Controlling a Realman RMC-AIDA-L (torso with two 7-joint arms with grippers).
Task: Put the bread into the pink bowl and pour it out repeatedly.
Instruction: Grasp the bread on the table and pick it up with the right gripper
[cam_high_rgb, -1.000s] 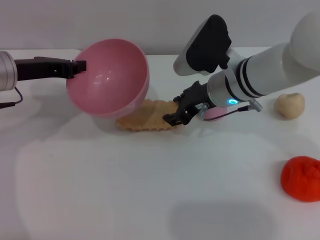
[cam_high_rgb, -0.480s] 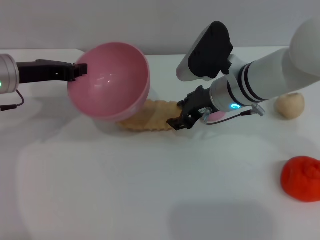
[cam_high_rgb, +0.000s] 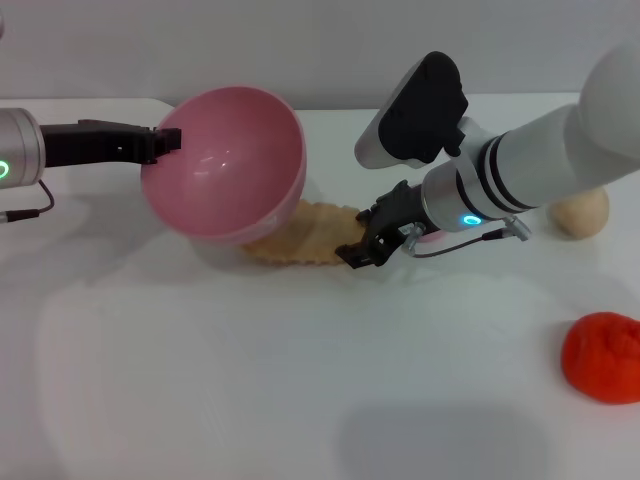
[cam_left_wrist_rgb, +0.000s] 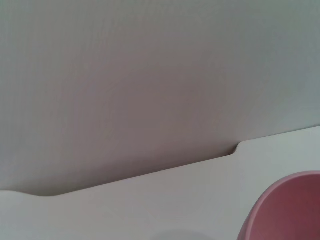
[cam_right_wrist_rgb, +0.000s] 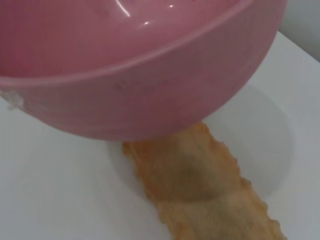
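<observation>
My left gripper (cam_high_rgb: 166, 140) is shut on the rim of the pink bowl (cam_high_rgb: 225, 165) and holds it off the table, tipped on its side with its empty inside facing forward. An edge of the pink bowl (cam_left_wrist_rgb: 287, 210) shows in the left wrist view. The bread (cam_high_rgb: 300, 238) lies flat on the table, its left end under the raised bowl. My right gripper (cam_high_rgb: 366, 238) is at the bread's right end, open, fingers either side of that end. In the right wrist view the bread (cam_right_wrist_rgb: 200, 185) runs out from beneath the pink bowl (cam_right_wrist_rgb: 125, 65).
A small pink ball (cam_high_rgb: 430, 233) peeks out behind my right wrist. A tan rounded lump (cam_high_rgb: 580, 212) sits at the far right and a red-orange lump (cam_high_rgb: 602, 357) nearer the front right. The white table (cam_high_rgb: 250, 380) stretches out in front.
The left arm has carried the tilted bowl slightly to the right. My right gripper has shifted a little right and lower at the bread's end. The bread has stayed put.
</observation>
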